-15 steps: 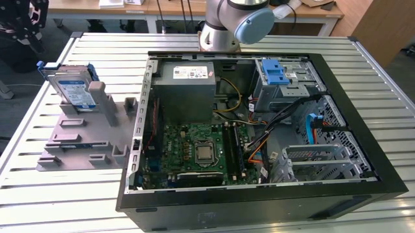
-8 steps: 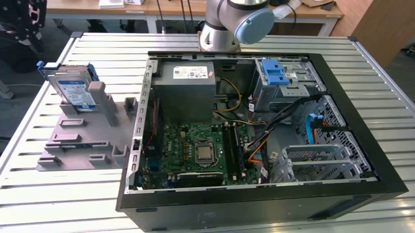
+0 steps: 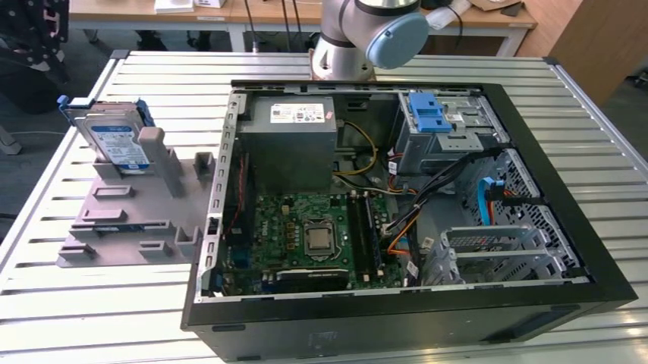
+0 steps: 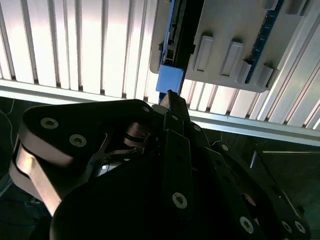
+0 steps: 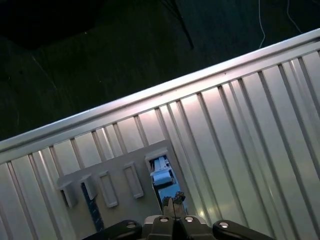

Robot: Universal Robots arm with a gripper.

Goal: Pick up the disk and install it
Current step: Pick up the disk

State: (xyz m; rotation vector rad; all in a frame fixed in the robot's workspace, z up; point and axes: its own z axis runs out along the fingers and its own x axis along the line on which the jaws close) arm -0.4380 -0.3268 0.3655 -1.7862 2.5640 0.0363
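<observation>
Jaws together on nothing, the gripper (image 5: 173,203) hangs over the disk (image 3: 114,142); the disk stands on edge in the rack's (image 3: 111,221) slot, outside the open case (image 3: 405,327).

In the exterior view we saw the computer case (image 3: 405,312) lying open on the slatted table (image 3: 91,326), the arm's base (image 3: 339,53) behind it. Beside the case, on the exterior view's left, sat a holder (image 3: 111,221), and the disk (image 3: 114,140) stood on edge at its far end. Inside the case the power-supply box (image 3: 294,144) lay behind the motherboard (image 3: 314,231), with the drive cage (image 3: 445,136) to the exterior view's right of that box. In the first wrist view the gripper (image 5: 172,204) hung above the holder's disk end.
</observation>
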